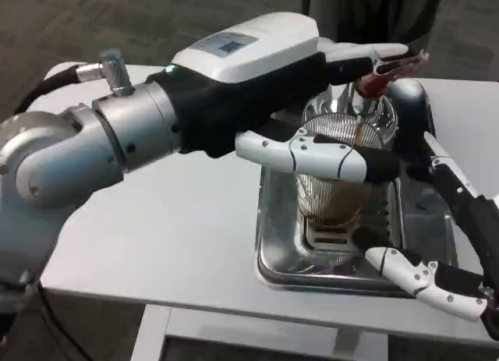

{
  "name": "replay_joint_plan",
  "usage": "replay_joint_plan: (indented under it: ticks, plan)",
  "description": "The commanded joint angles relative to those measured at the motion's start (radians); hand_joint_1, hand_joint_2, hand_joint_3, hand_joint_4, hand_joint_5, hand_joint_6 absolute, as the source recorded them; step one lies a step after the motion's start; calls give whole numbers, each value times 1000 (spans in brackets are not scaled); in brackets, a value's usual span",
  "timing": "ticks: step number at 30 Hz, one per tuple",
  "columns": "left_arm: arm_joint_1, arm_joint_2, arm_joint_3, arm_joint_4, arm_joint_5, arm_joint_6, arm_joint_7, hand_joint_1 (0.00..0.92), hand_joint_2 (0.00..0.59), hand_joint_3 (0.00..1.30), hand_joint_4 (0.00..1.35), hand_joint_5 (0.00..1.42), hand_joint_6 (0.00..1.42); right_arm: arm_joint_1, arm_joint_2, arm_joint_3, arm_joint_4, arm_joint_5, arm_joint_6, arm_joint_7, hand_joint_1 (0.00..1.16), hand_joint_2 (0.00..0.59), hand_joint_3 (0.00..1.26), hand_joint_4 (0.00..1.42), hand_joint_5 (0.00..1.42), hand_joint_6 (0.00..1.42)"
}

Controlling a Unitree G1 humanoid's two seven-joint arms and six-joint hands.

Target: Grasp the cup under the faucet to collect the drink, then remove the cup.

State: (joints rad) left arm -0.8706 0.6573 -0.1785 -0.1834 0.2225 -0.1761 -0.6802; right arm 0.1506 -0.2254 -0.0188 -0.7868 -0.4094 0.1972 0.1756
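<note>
The filling step looks to be in hand. The ribbed clear cup (327, 182) stands on the steel drip tray (273, 260) under the faucet (362, 104), with brown drink in its lower part (a thin stream seems to run in). The left hand (312, 104) reaches to the red tap lever (386, 69), one finger lying across the cup's front. The right hand (437, 244) is spread open around the cup's right side, holding nothing. Next, I judge: close the tap, grip the cup, draw it clear.
</note>
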Motion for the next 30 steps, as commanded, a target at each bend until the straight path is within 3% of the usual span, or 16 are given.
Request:
replay_joint_plan:
  ticks: [1,19,30]
  plan:
    - [17,12,-36,-16,17,-17,-52,0,95,121,30,143,110,11,6,1,-6,-5,-6,-13,627,266,54,44,132,231]
    - [10,9,-36,-9,13,-26,-53,0,93,121,30,137,109,-29,55,69,17,-46,30,-31,606,269,45,44,122,226]
    - [9,8,-36,-7,12,-25,-56,0,92,121,30,136,116,-34,74,69,56,-55,32,-50,601,269,45,40,122,217]
